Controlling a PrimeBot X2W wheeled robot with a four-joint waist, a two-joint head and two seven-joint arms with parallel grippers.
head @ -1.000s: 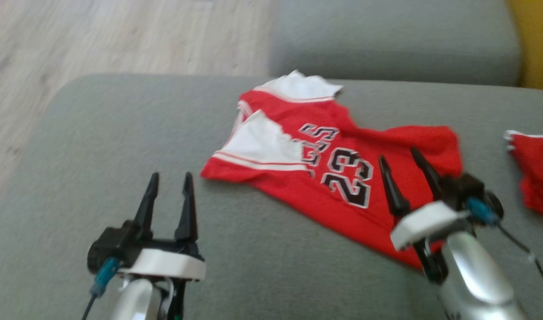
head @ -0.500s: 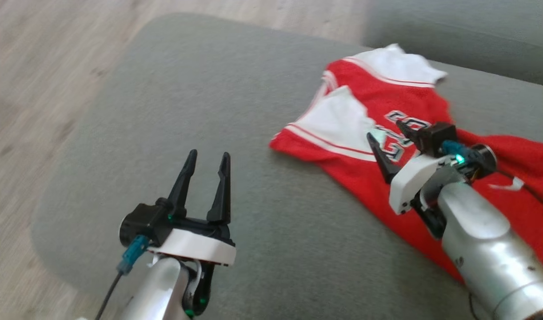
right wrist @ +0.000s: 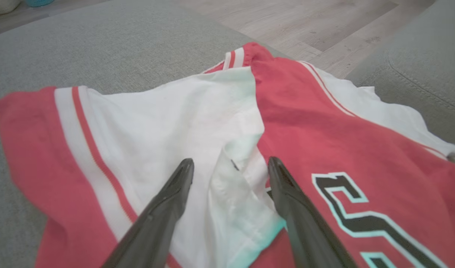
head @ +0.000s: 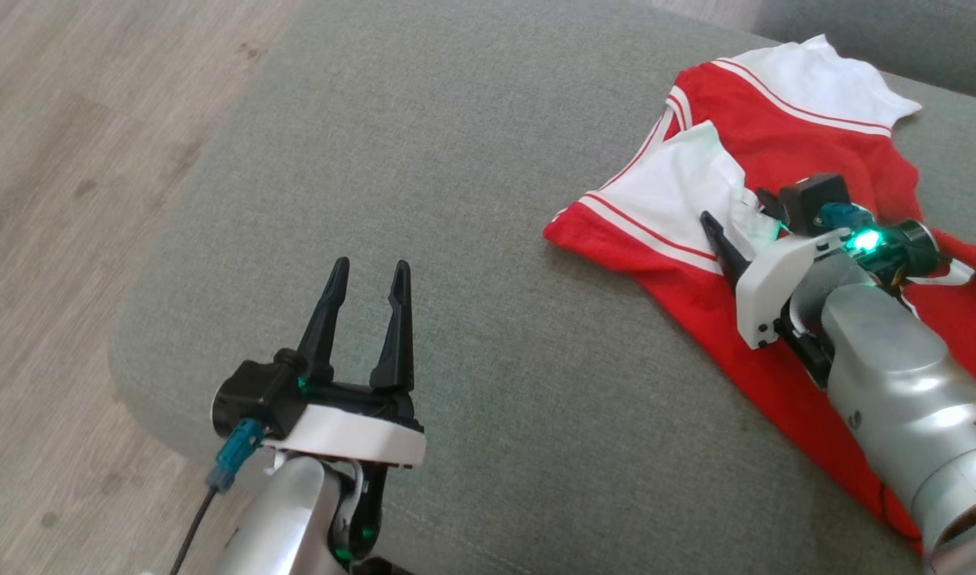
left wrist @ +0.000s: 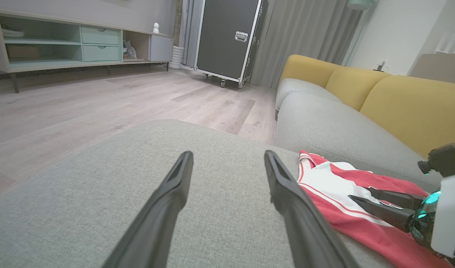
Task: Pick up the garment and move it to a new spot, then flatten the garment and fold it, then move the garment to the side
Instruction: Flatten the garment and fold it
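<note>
So, head cam: whole pic has swung vs 0.5 s ago; the cam moved, not the things.
Head, garment (head: 783,136): red jersey w/ white sleeves, lying rumpled on the grey sofa cushion (head: 472,160), upper right of pic. Wood floor (head: 73,120) at left.
Head, left gripper (head: 370,267): fingers spread, nothing btw them. It hangs over bare cushion, well apart from the garment. Same spread as 0.5 s ago.
Head, right gripper (head: 735,206): fingers apart, tips over the edge of the near white sleeve (head: 672,188). 1 s ago it was down by the "23", 0.5 s ago at the lettering, so it has crept toward the sleeve end. Green light (head: 862,238) lit on its wrist.
Left wrist, left gripper: both fingers wide apart, just grey cushion below.
Left wrist, garment: at right on the cushion, right gripper's fingers low over its white part.
Left wrist, room: yellow sofa back (left wrist: 398,100), black wheeled case (left wrist: 227,37) and low cabinet (left wrist: 63,44) beyond.
Right wrist, right gripper: fingers spread, one on each side of a raised white fold (right wrist: 233,186). Can't tell if the tips touch cloth.
Right wrist, garment: white sleeve w/ red stripe at left, red body w/ black lettering (right wrist: 346,208) at right.
</note>
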